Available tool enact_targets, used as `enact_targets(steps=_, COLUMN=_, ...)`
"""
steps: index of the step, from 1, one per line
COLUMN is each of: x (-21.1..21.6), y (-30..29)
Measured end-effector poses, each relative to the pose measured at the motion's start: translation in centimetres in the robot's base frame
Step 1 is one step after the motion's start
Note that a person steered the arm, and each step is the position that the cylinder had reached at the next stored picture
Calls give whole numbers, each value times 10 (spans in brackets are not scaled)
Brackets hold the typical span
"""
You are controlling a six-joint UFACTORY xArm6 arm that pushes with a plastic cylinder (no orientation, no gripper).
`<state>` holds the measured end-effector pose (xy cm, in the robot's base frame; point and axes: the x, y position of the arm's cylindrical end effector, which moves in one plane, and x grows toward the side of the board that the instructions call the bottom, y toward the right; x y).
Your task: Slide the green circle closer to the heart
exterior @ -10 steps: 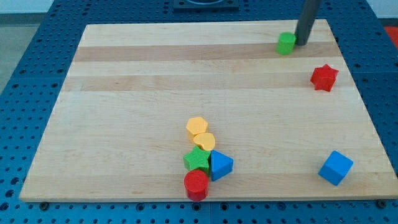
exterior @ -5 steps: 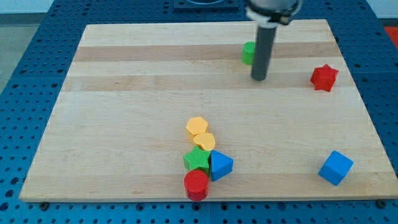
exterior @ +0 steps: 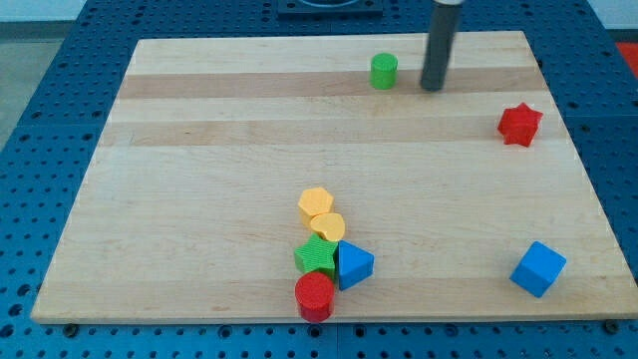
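The green circle [exterior: 383,71] stands near the view's top, a little right of centre, on the wooden board [exterior: 199,150]. The yellow heart [exterior: 328,225] lies low in the middle, in a cluster of blocks. My tip [exterior: 432,88] is to the right of the green circle, apart from it by a small gap. The rod rises out of the view's top.
The cluster holds a yellow hexagon [exterior: 315,203] above the heart, a green star [exterior: 316,256], a blue triangle [exterior: 354,264] and a red circle [exterior: 315,295]. A red star [exterior: 519,124] sits at the right edge. A blue cube [exterior: 538,268] sits at the lower right.
The green circle has slid left along the top of the board. My tip swung down and left of its start, then came back up to the circle's right side.
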<state>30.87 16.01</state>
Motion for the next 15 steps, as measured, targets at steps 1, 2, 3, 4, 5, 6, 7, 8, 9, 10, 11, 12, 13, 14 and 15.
enact_targets(steps=1, x=-44, y=22)
enact_targets(steps=2, x=-91, y=-3)
enact_targets(steps=3, x=-91, y=-22)
enact_targets(steps=4, x=-90, y=-53)
enact_targets(steps=5, x=-80, y=-85)
enact_targets(steps=6, x=-52, y=-106)
enact_targets(steps=7, x=0, y=-118)
enact_targets(steps=8, x=55, y=-123)
enact_targets(steps=9, x=45, y=-123)
enact_targets(steps=10, x=-18, y=-123)
enact_targets(steps=11, x=-75, y=-122)
enact_targets(steps=12, x=-58, y=-92)
enact_targets(steps=13, x=-32, y=-89)
enact_targets(steps=14, x=-31, y=-88)
enact_targets(steps=15, x=-15, y=-82)
